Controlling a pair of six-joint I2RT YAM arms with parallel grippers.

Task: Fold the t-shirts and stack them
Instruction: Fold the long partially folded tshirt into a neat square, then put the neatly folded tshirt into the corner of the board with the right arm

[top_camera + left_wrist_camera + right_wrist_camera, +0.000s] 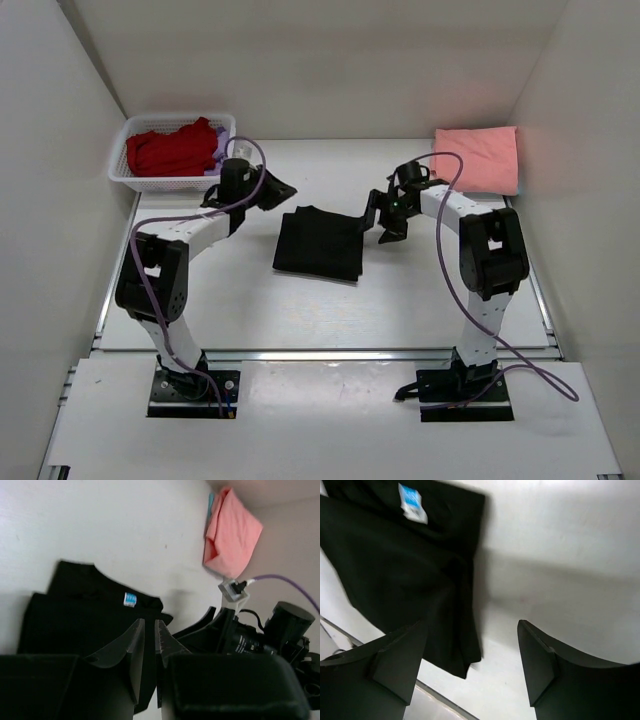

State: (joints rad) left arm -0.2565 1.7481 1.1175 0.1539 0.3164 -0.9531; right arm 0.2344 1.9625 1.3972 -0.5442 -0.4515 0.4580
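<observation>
Four tees show. The red tee (170, 150) and a sliver of lilac tee (211, 169) lie in the white basket (130, 179) at far left. The left gripper (149, 622), jaws nearly together and empty, hovers beside the folded black tee (320, 245) mid-table. The right gripper (471, 624) gapes wide and empty at that tee's right edge. The folded salmon-pink tee (478, 158) lies far right.

The white table (330, 310) is taken up in three spots, nothing fancy. A black tee (318, 245) is laid folded flat around the middle, with its little blue-white neck label (130, 599) left showing. A salmon-pink tee (478, 158) is parked folded in the far right corner, and a white lattice basket (160, 183) is set in the far left corner, well apart from both.
</observation>
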